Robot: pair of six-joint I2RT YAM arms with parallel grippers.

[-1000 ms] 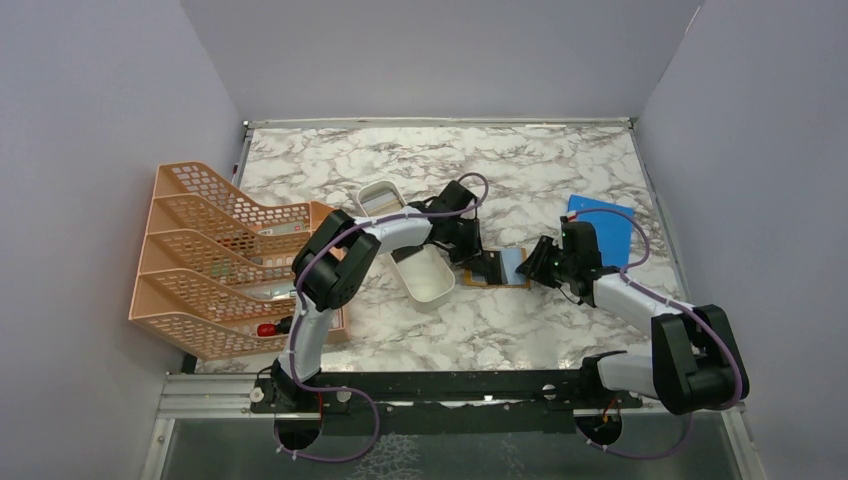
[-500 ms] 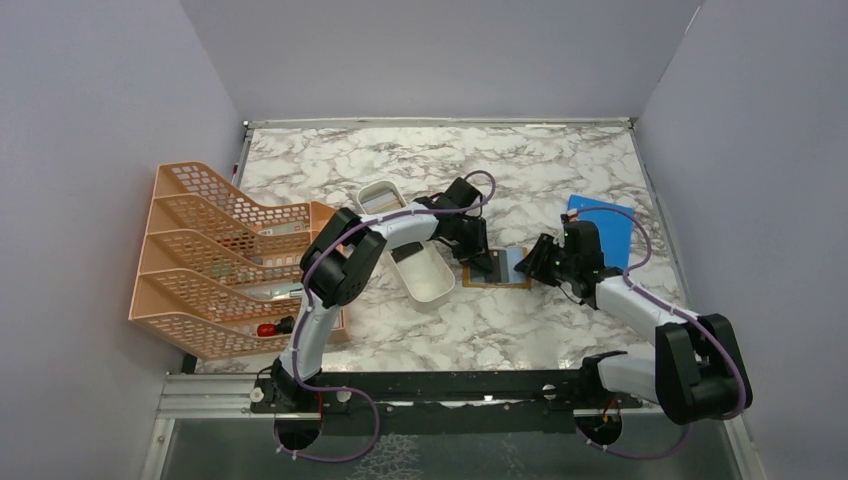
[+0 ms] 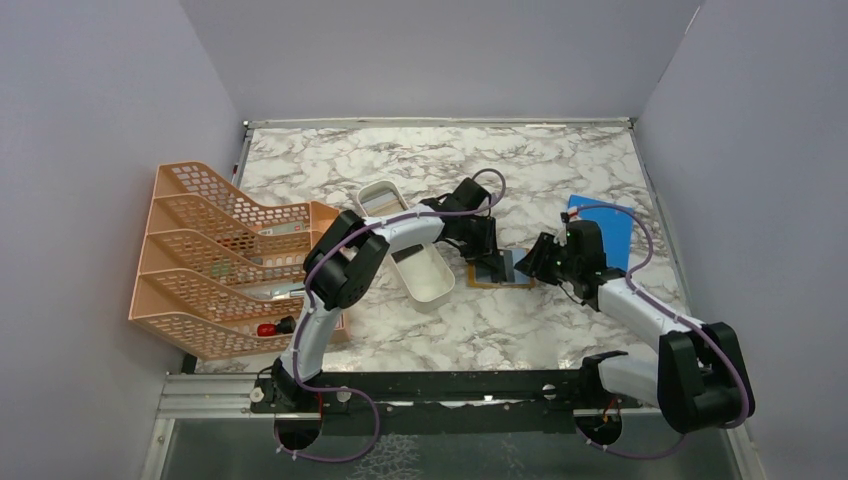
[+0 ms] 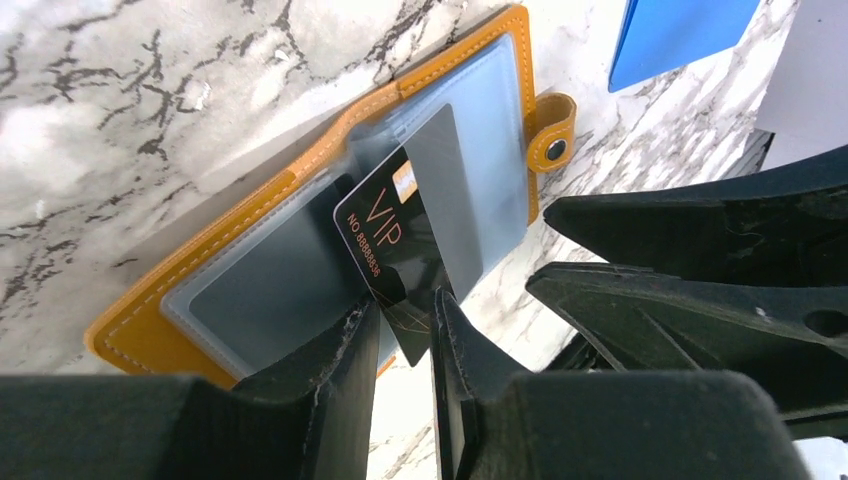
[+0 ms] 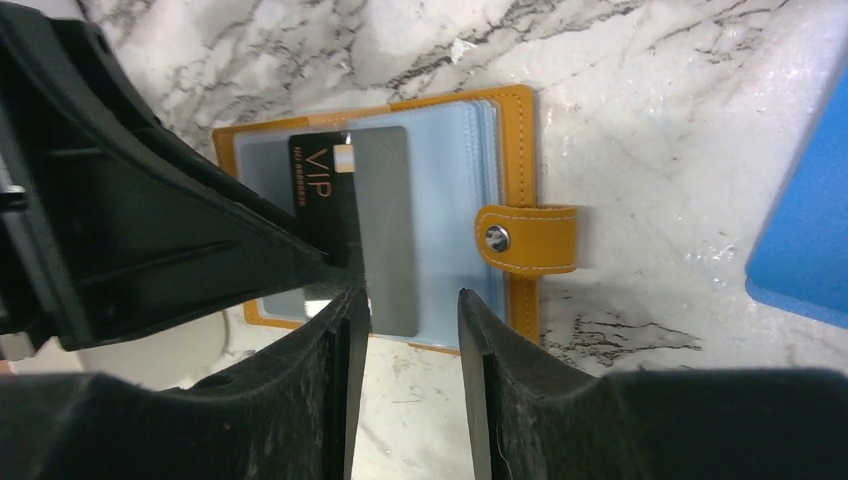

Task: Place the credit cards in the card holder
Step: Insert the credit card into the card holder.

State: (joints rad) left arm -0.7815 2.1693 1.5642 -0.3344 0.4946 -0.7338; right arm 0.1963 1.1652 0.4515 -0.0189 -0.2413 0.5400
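The orange-tan card holder (image 3: 515,281) lies open on the marble, its clear pockets facing up; it also shows in the left wrist view (image 4: 300,180) and the right wrist view (image 5: 520,160). My left gripper (image 4: 403,315) is slightly open at a black VIP credit card (image 4: 385,240), whose far end sits slanted in a pocket. The part in the pocket looks pale grey. My right gripper (image 5: 412,300) is open at the holder's near edge, one finger close to the card's grey part, holding nothing. The snap tab (image 5: 525,240) points right.
A bright blue sheet (image 3: 608,228) lies right of the holder. A long white tray (image 3: 425,272) and a second one (image 3: 375,198) sit to its left. The peach mesh rack (image 3: 215,260) stands at the far left. The two grippers (image 3: 487,255) (image 3: 535,262) are close together.
My left gripper has moved a little to the right with the black card over the holder. My right gripper has shifted slightly and stays at the holder's right side.
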